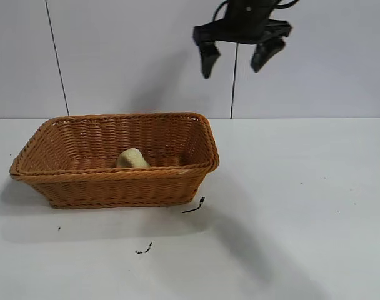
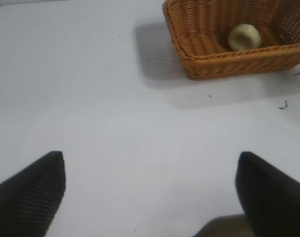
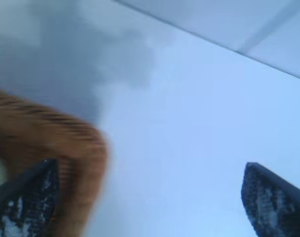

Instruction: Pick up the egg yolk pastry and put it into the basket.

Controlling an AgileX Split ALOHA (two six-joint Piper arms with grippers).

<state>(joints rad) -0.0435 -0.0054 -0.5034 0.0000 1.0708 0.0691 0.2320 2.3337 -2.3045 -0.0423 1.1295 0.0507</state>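
Exterior view: the egg yolk pastry (image 1: 132, 159) lies inside the basket (image 1: 115, 181), on its floor close to the near wall and roughly mid-length. The basket sits on the white table (image 1: 302, 206), left of centre. Judgement: placing looks done; nothing of the task seems left except clearing the arm away.

Right gripper (image 1: 237, 59) hangs high over the table, above and a little right of the basket's right end, well apart from the pastry. Its two dark fingers are spread wide and point downward, with nothing between them: released, empty. Right wrist view agrees: both fingertips (image 3: 26, 197) stand far apart, only a blurred corner of the basket rim and bare table beyond them.

Left gripper (image 2: 150, 192) does not show in the exterior view. Its own wrist camera has the fingers splayed with bare table between them, so it too is released and empty. From that camera the basket lies well off, the pastry visible inside as a pale round lump. This arm appears idle.

Other: a few small dark scraps (image 1: 194, 206) lie on the table just near the basket's near right corner and somewhat nearer the camera.
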